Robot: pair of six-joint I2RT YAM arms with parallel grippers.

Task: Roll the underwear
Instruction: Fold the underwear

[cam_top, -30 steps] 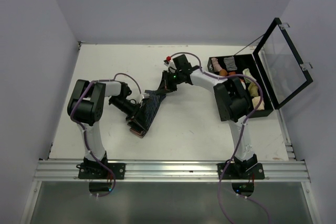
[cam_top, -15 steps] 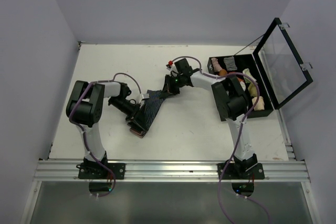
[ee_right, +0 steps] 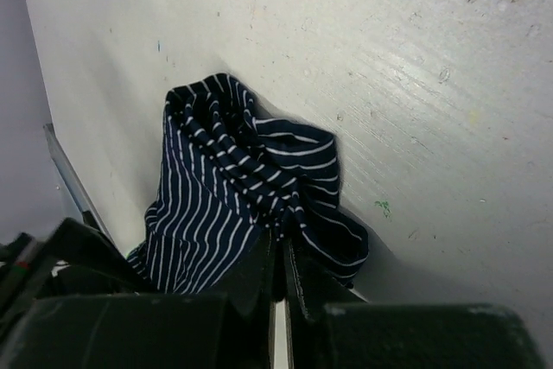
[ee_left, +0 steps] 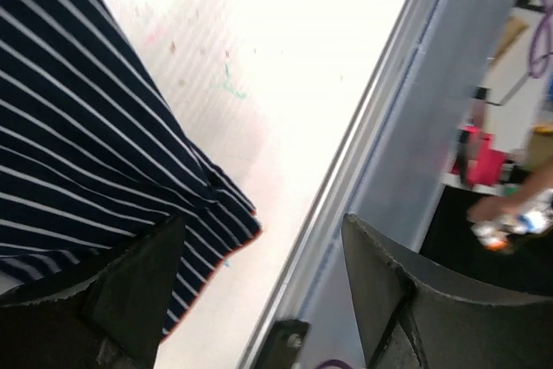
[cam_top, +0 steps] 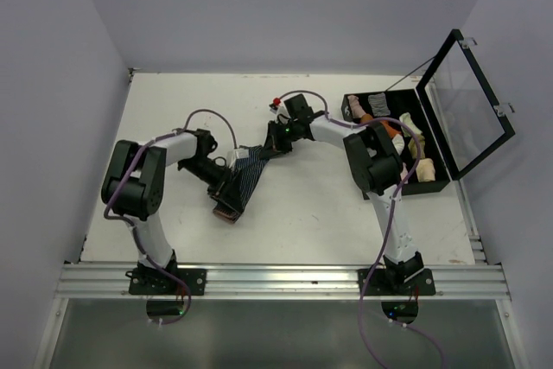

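The underwear [cam_top: 246, 174], dark navy with thin white stripes and a reddish edge, lies stretched in a slanting band on the white table. My right gripper [cam_top: 273, 146] is at the band's far end, and in the right wrist view that gripper [ee_right: 282, 252] is shut on a bunched fold of the underwear [ee_right: 233, 179]. My left gripper [cam_top: 226, 186] is at the band's near end. In the left wrist view it [ee_left: 259, 300] stands open, and one of its fingers [ee_left: 130, 287] lies over the edge of the underwear [ee_left: 78, 136]. A corner of the underwear, table and rail show between the jaws.
A black case [cam_top: 406, 140] with its clear lid raised stands at the right and holds several rolled garments. A small red object [cam_top: 276, 99] lies near the right arm's wrist. A metal rail [cam_top: 276, 281] runs along the near table edge.
My left gripper has opened wider and let go of the cloth, and its arm has swung slightly left. The right gripper still pinches the far end, which has barely moved.
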